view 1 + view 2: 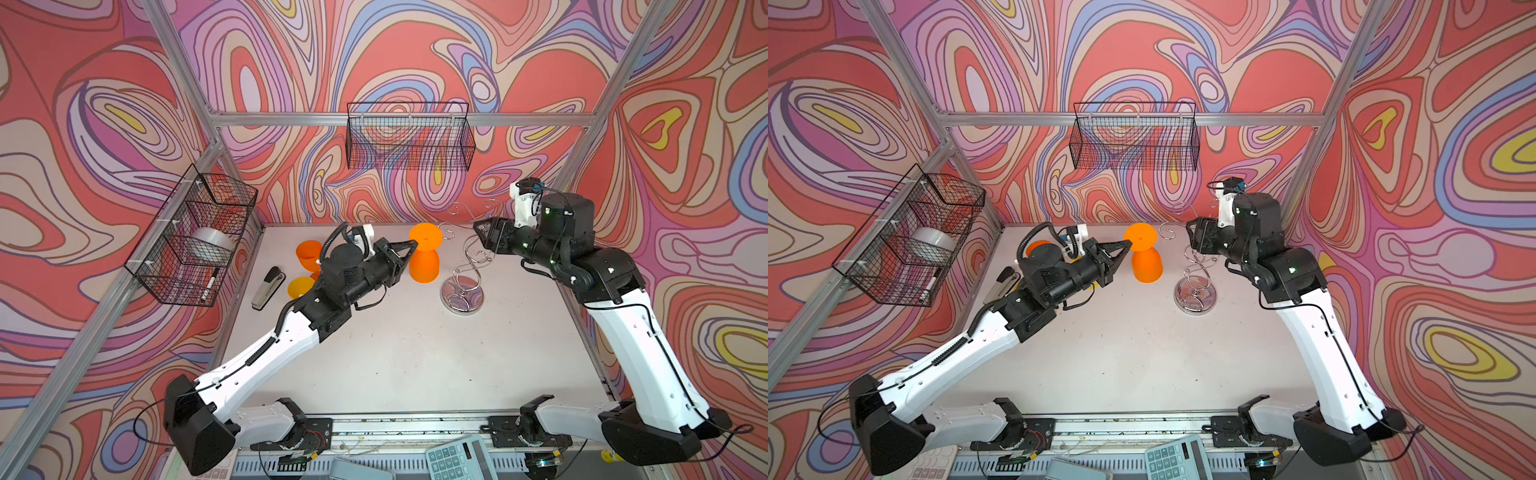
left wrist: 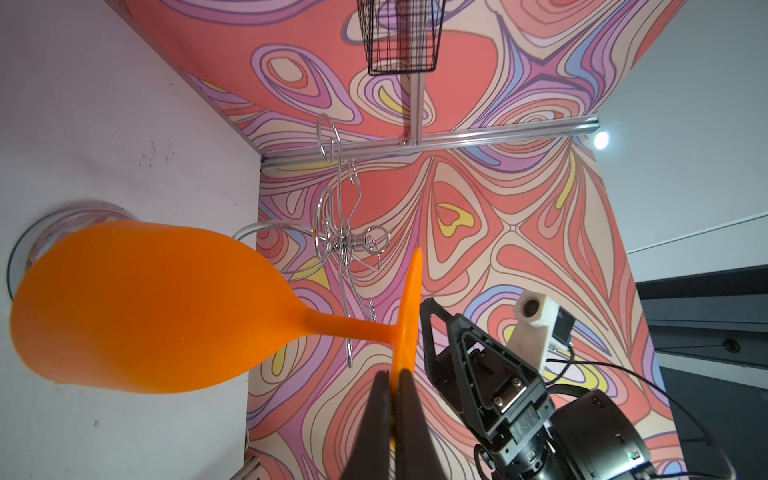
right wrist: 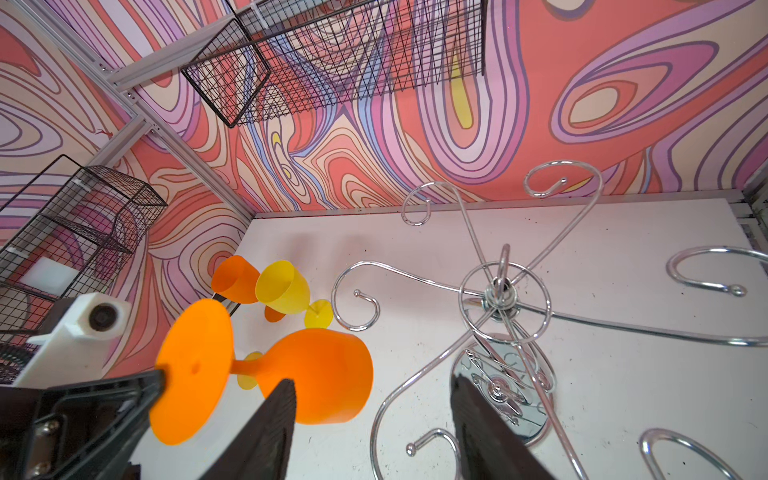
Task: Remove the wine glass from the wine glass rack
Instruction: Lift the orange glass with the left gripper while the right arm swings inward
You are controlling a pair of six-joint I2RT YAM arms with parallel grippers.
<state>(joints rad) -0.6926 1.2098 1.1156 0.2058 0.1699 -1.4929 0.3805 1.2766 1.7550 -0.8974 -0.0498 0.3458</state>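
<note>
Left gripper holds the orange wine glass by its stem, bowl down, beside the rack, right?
Not the stem: the left gripper pinches the orange wine glass by the edge of its foot, as the left wrist view shows. Bowl down, beside the rack.

left gripper [image 1: 414,243]: pinching inverted wine glass [image 1: 424,266] foot | wine glass rack [image 1: 462,296]: just beside

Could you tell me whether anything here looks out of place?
No: an orange glass and a yellow glass stand upright on the table. The wine glass is upside down, its foot pinched by the left end effector.
</note>
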